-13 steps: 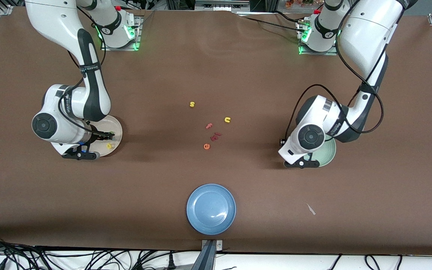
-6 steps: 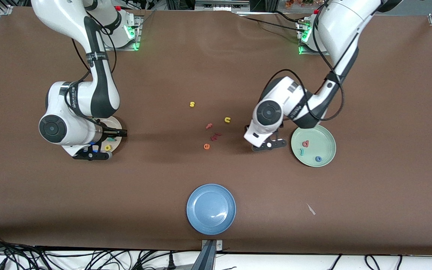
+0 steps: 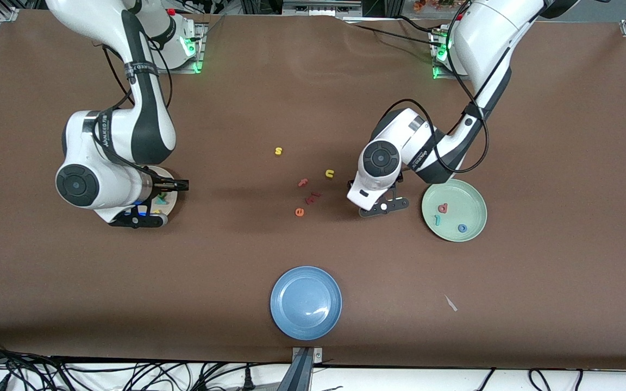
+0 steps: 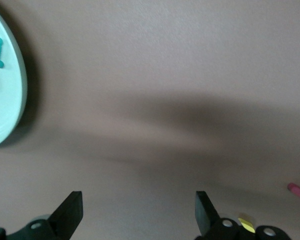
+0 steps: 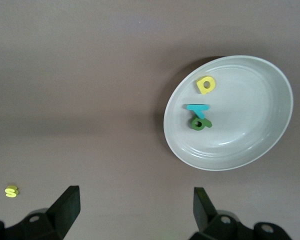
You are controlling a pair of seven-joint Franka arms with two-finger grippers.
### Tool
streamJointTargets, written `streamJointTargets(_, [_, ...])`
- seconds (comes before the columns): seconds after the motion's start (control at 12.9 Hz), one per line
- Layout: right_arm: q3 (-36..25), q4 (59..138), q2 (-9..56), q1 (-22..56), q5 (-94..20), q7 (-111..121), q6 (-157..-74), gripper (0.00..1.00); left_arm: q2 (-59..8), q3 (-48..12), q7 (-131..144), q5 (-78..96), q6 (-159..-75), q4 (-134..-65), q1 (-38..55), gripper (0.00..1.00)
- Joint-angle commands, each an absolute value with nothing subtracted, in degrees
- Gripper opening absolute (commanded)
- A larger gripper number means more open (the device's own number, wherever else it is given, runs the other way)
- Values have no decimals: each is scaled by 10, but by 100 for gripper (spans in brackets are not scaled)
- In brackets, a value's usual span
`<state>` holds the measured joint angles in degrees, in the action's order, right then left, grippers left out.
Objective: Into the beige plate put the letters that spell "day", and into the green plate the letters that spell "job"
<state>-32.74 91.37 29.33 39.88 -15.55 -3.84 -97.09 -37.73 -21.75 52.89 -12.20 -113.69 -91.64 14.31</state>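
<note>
- State: both sorts look complete. The beige plate (image 5: 270,145) holds the yellow "d" (image 5: 206,85), teal "y" (image 5: 197,107) and green "a" (image 5: 199,123); y and a touch, d lies just beside them.
- The green plate (image 3: 473,220) holds the pinkish-red "b" (image 3: 443,208), teal "j" (image 3: 437,220) and blue "o" (image 3: 462,228), all apart from each other.
- Right gripper (image 5: 135,210): jaws wide, nothing between them, over bare table beside the beige plate at the right arm's end.
- Left gripper (image 4: 137,212): jaws wide, empty, over bare table between the green plate and the leftover letters.
- Judgement: the step in hand is retreat. Best done by lifting straight up first, then swinging clear, so neither hand sweeps a plate rim or the loose letters.
- The left arm should watch the dark red letter (image 3: 313,196), the orange "e" (image 3: 299,212) and the yellow "u" (image 3: 329,174) near its hand; foam this light would slide at a brush.
- Leftovers stay on the table: the yellow "s" (image 3: 278,151) and red "f" (image 3: 302,183) too. The blue plate (image 3: 291,320) is empty, nearest the front camera.
- Materials: letters are flat matte foam cutouts, d and o with open bowls. Plates are round, shallow, smooth, with a raised rim and slight sheen. Table cover (image 3: 563,163) is matte brown, soft-looking.
</note>
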Motion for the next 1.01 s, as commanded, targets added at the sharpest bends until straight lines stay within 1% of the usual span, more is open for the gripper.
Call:
streamJointTargets(0.0, [-267, 929, 222, 364, -85, -53, -954, 100, -374, -214, 517, -112, -1135, -901, 133, 99])
streamJointTargets(0.15, [-155, 938, 170, 275, -24, -52, -953, 100, -373, -215, 488, -108, -1129, -876, 105, 99])
streamJointTargets(0.23, [-111, 945, 147, 233, 1, -48, -954, 100, -370, -215, 461, -105, -1126, -866, 96, 99])
streamJointTargets(0.31, [-81, 947, 128, 204, 10, -47, -954, 100, -360, -215, 441, -105, -1113, -860, 88, 99])
streamJointTargets(0.46, [-70, 948, 88, 172, 11, -43, -952, 100, -343, -215, 400, -108, -1055, -820, 82, 99])
streamJointTargets(0.62, [-70, 947, 53, 147, 11, -41, -925, 100, -317, -216, 350, -106, -987, -789, 77, 99])
streamJointTargets(0.77, [-70, 947, 27, 135, 10, -41, -899, 100, -273, -216, 295, -103, -938, -789, 73, 100])
streamJointTargets(0.85, [-70, 946, 19, 130, 4, -40, -893, 100, -240, -212, 247, -85, -921, -796, 63, 100])
streamJointTargets(0.93, [-70, 944, 10, 121, 0, -40, -886, 100, -201, -199, 199, -46, -919, -820, 56, 100])
